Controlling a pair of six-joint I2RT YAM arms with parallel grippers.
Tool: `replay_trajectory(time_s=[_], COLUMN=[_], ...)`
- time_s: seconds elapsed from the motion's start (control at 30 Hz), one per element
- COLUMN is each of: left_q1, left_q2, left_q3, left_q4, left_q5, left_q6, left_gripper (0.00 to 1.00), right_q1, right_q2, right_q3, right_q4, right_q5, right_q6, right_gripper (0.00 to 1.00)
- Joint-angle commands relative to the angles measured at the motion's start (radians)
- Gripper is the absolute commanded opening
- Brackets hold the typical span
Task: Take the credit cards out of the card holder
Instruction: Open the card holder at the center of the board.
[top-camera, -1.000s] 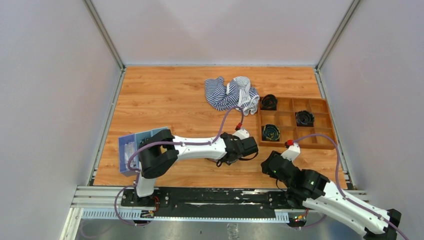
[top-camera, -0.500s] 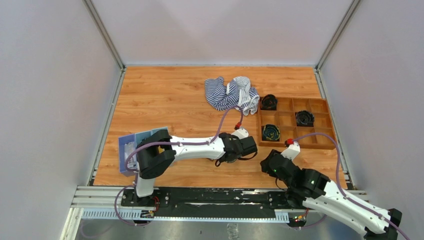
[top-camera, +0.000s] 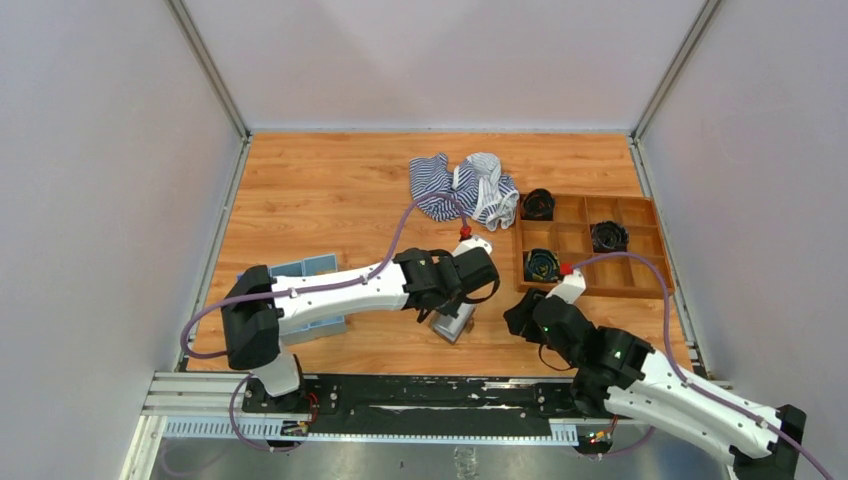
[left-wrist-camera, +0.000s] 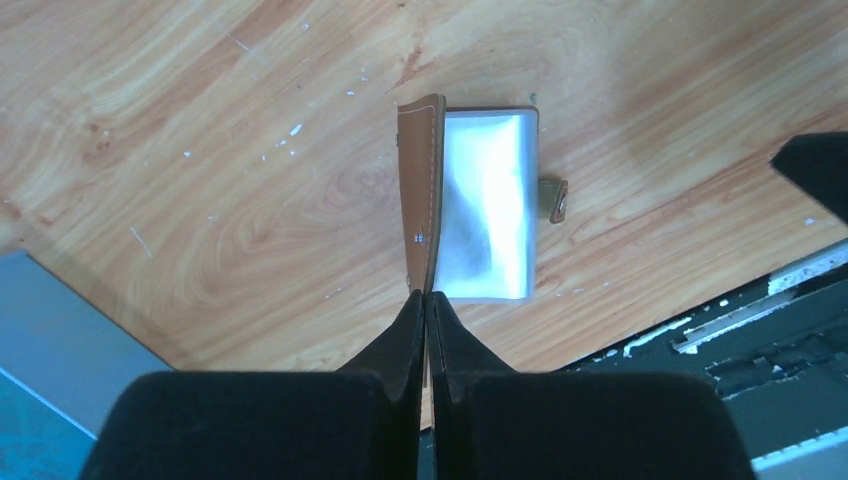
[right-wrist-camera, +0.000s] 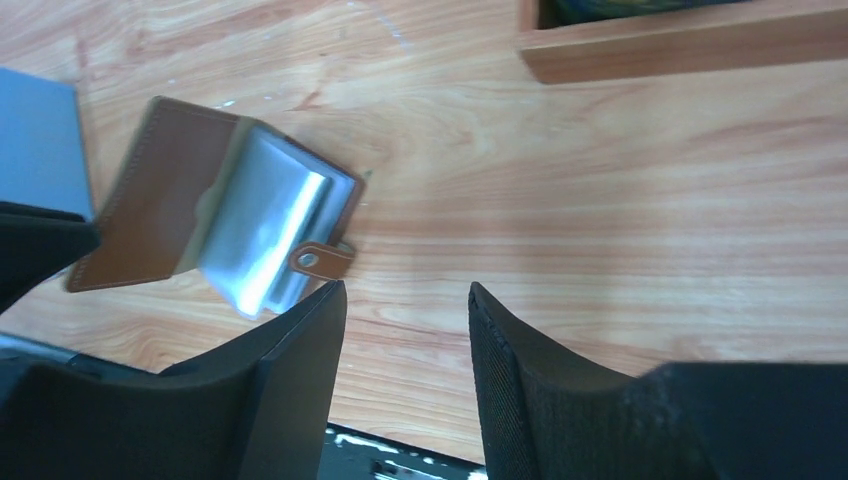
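**Left gripper (left-wrist-camera: 425, 300) pinches the cover, cards not yet out**

Its jaws are clenched on the brown cover of the card holder (left-wrist-camera: 487, 215), which stands edge-on just above the fingertips at the centre of the left wrist view. The rest of the holder hangs above the table (left-wrist-camera: 250, 150) with its pale clear pockets (left-wrist-camera: 480, 250) facing up. A small snap tab (right-wrist-camera: 320, 258) sticks out from one side.

The right gripper (right-wrist-camera: 405, 305) hangs with its jaws parted and grasps nothing. It sits at the lower middle of its own view, near the holder at upper left but not touching it.

The credit cards cannot be made out; glare washes over the pockets, so presumably they sit inside.

The step in hand looks like opening and steadying the holder; no card has been drawn.

Next, the right arm probably needs to come in over the pockets, find a card's free edge, close on it thinly, and slide it out along the pocket while the cover stays pinned.
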Motion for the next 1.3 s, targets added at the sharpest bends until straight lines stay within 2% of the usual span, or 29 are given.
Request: replay_trajectory(time_s=[0.0,0.2,0.37,0.5,0.83,1.03,1.27], left_q1=[0.068,0.257,0.305,0.313,0.323,0.332,0.335], left_q2=[-0.039,-0.122,-0.124,-0.087,-0.043,0.003,0.029], left_q3=[-0.085,-0.336,-0.376,-0.381,-0.387,-0.396,-0.403], left_q4=[0.053,0.322,0.31,0.293,0.301,0.276,0.279], left_q5=[0.123,0.418,0.382,0.366,0.363,0.333,0.338], left_q6=[0.011,0.03,0.043,0.052,0.054,0.06,0.053], left_gripper=[0.0,0.0,0.0,0.0,0.0,0.0,0.0], right_q1=[-0.012,-0.012,-0.013,-0.014,-0.022,-0.091,-0.141], right_q2=[0.08,0.319,0.524,0.61,0.685,0.653,0.602], right_q3=[0.019,0.046,0.118,0.157,0.169,0.092,0.05], right_q4=[0.203,0.471,0.565,0.643,0.628,0.584,0.454], right_q5=[-0.101,-0.28,-0.376,-0.415,-0.345,-0.326,-0.351], right_q6=[-0.047,-0.118,-0.185,-0.2,-0.182,-0.134,-0.134], right_gripper=[0.52,0.47,0.4,0.39,0.41,0.44,0.44])
